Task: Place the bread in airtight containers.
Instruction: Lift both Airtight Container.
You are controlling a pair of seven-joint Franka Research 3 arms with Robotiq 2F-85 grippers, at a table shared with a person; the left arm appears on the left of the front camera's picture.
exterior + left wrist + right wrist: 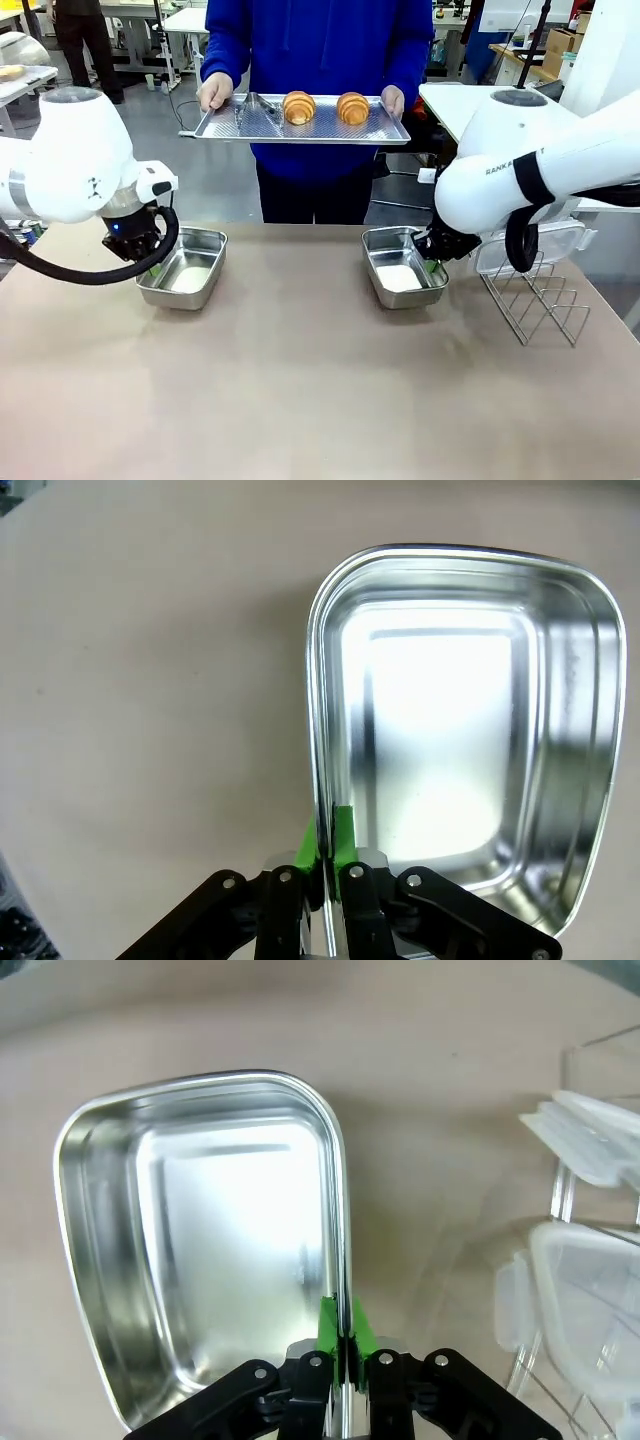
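Two golden-brown croissants (299,107) (352,108) lie on a flat perforated metal tray (225,125) that a person in a blue top holds above the far table edge. Two empty steel containers sit on the table. My left gripper (150,268) is shut on the left wall of the left container (184,268); in the left wrist view its green pads (343,836) pinch the rim of that container (450,740). My right gripper (432,266) is shut on the right wall of the right container (402,267); the right wrist view shows the pads (328,1325) clamping its rim (342,1210).
A wire rack (538,297) stands right of the right container, with clear plastic lids (560,240) behind it; the lids (580,1290) fill the right side of the right wrist view. The person's hands (215,92) grip the tray's two ends.
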